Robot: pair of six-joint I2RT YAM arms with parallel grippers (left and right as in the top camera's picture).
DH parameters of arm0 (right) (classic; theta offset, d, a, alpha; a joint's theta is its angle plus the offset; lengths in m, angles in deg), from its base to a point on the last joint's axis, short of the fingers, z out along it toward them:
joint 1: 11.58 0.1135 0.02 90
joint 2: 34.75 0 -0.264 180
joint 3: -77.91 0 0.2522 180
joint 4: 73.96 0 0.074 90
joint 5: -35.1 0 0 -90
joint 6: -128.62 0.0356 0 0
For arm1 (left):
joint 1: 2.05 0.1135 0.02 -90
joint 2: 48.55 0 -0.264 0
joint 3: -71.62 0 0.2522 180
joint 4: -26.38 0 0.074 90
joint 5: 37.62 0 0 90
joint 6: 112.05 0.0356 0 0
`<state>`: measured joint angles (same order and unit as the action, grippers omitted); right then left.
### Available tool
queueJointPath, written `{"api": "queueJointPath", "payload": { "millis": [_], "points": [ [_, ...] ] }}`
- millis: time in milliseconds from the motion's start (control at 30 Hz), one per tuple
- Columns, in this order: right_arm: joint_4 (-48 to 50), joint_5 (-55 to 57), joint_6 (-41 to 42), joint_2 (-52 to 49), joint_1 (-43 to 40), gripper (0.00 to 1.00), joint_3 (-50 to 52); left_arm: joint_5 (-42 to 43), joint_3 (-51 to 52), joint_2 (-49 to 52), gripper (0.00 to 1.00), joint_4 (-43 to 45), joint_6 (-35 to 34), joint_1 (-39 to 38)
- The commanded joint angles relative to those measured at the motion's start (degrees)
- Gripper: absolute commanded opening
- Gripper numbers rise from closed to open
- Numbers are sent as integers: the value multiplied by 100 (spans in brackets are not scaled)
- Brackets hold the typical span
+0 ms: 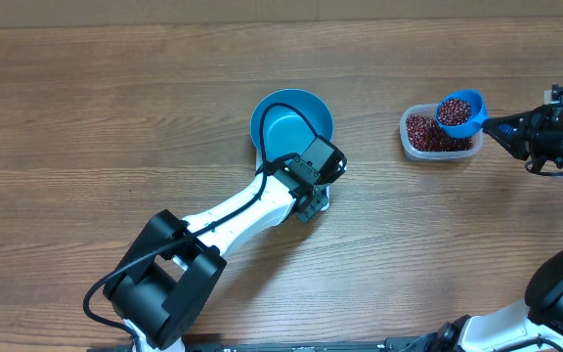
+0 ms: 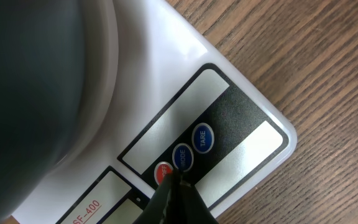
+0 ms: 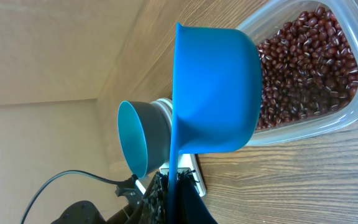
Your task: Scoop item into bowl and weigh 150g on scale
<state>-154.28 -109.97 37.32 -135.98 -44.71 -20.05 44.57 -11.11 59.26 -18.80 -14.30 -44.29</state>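
Looking down from above, we can hardly find the scale (image 2: 166, 56). The left arm (image 1: 242, 210) lies across it and hides nearly all of it. The left wrist view gives part of it back, cropped by the frame, with one rounded corner standing over the wooden table (image 1: 115, 98). Its front strip shows us only pale panels, and we can make out no digits.

The left gripper (image 2: 171, 180) has its fingers pressed together and holds nothing. Its tip is down at the row of round buttons, between the red one and the blue MODE button (image 2: 183, 157). We cannot tell which of the two it touches.

The bowl (image 1: 283, 132) sits on the scale. Close up, its underside is only a dark blur filling the left of the wrist view.

The right gripper (image 3: 174, 190) is clamped narrow on the handle of the blue scoop (image 3: 216, 93), though its dark fingers are largely cut off at the bottom edge. The scoop hangs over one corner of the clear tub (image 1: 441, 137). From above we see beans (image 1: 454, 110) in its cup, while the wrist camera shows only its outside. More beans lie in the tub, whose far end runs out of the wrist view.

Tub and bowl stand well apart with bare wood between them. Open table spreads to the left of the bowl and toward the far edge.
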Motion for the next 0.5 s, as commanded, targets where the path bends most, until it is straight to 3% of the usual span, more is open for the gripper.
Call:
{"api": "queueJointPath", "payload": {
  "millis": [0,467],
  "points": [
    [39,-127,-72,-37,4,4,-13,-79,-57,57,4,28,131,33],
    [24,-103,-72,-37,4,4,-11,-179,-55,57,4,26,214,33]
  ]
}}
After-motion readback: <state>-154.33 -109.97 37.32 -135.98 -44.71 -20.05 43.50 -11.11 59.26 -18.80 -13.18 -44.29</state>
